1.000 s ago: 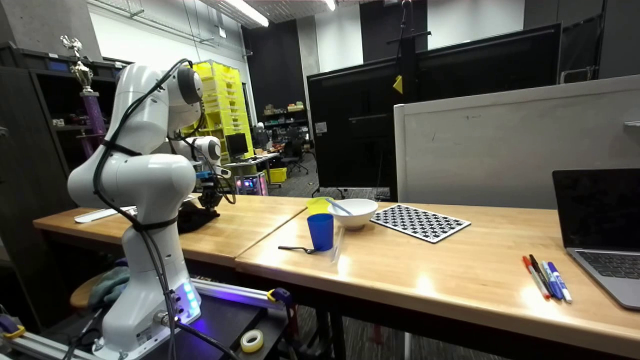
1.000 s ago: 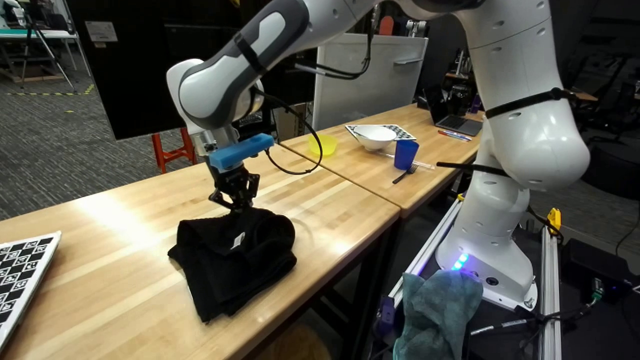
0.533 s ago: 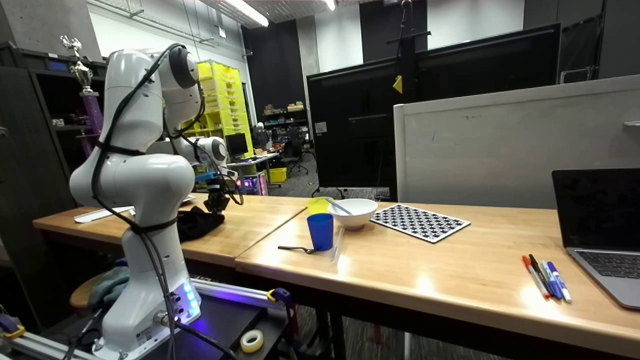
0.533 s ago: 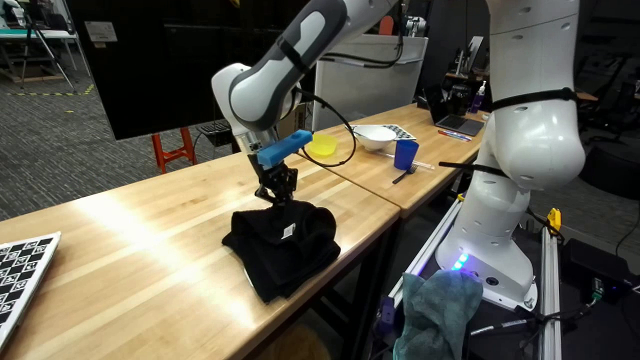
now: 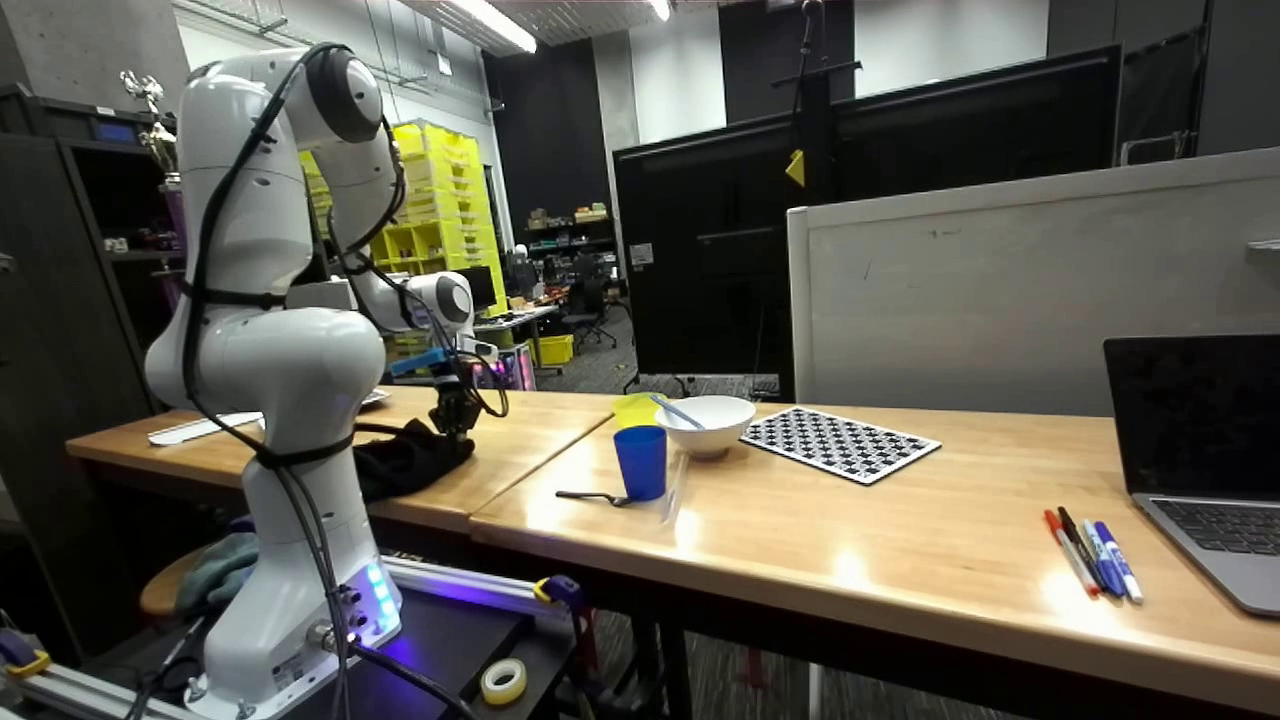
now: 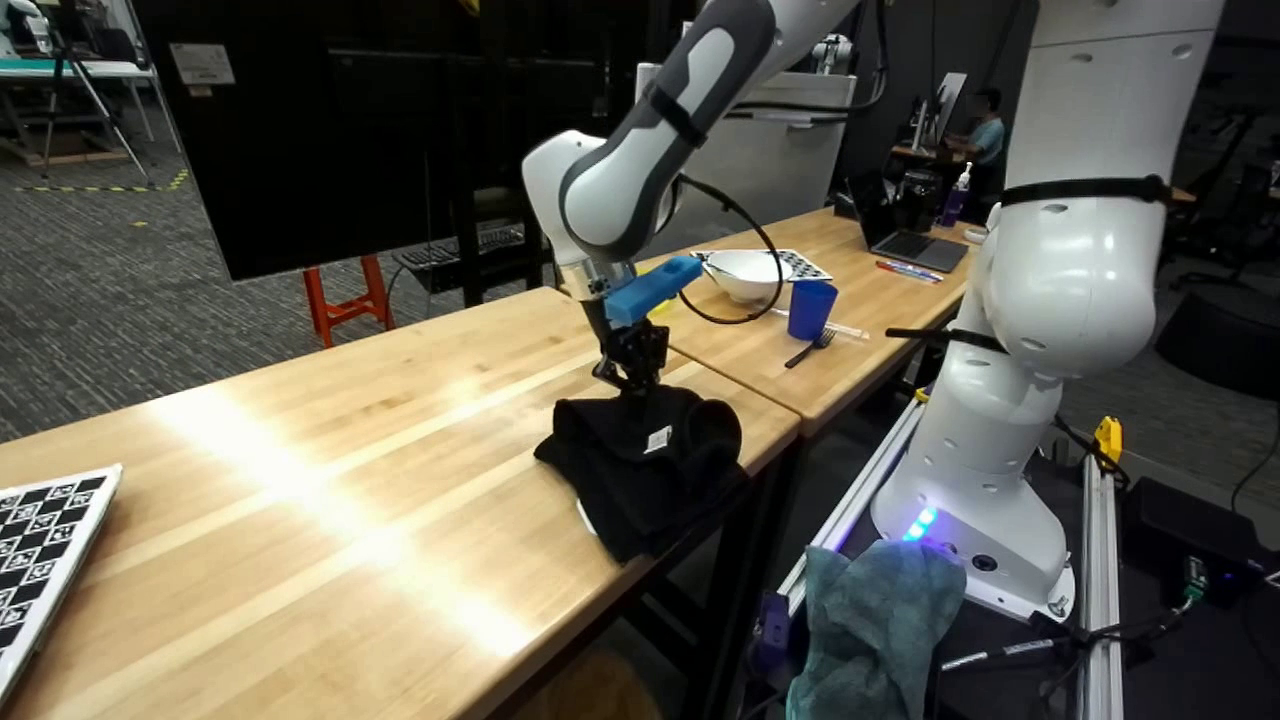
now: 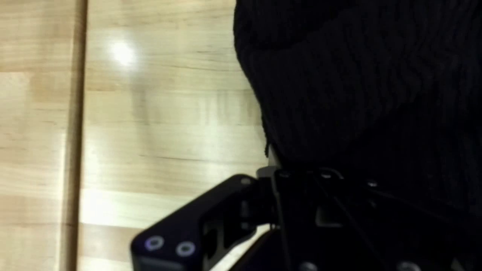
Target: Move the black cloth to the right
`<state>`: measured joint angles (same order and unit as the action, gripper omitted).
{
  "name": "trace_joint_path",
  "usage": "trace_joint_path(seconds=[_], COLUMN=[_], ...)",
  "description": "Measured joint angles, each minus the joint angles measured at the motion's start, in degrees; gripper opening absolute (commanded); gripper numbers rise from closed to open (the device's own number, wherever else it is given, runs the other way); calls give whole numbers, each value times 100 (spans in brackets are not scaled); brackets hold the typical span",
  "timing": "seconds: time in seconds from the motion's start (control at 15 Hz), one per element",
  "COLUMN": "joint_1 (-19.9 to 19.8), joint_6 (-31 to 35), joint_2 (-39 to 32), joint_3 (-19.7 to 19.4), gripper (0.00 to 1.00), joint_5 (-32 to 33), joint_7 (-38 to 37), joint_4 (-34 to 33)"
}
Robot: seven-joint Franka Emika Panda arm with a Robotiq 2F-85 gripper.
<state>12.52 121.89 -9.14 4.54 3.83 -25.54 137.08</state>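
We hold the black cloth [image 6: 655, 495] by one edge in the pincer [image 6: 641, 388].
In an exterior view we see the pincer pointing down, clamped on the cloth's far margin; the rumpled bulk spreads out in front of it on the table [image 6: 230, 540], up to the near edge, with a white label [image 6: 658, 439] close to the grip. In the wrist view the ribbed fabric lies ahead and to the right of the pincer, the table seam [image 7: 77, 131] well apart at left.
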Motion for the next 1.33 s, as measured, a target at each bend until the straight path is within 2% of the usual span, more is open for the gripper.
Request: trace_joint_path(seconds=[0.07, 0.33, 0.53, 0.8, 1.13, 1.33], joint_1=[-112, -592, -897, -1126, -1245, -1222], joint_6=[59, 160, 82, -539, -1578, -1743], joint_2=[128, 605, 1020, 1823, 3124, 3833], joint_3=[-61, -316, -445, -487, -487, -488], gripper=[27, 49, 71, 98, 100, 100], joint_5=[92, 512, 788, 1054, 1150, 660], joint_7=[78, 509, 868, 1266, 1704, 2000], joint_4=[186, 733, 963, 1081, 1098, 1088])
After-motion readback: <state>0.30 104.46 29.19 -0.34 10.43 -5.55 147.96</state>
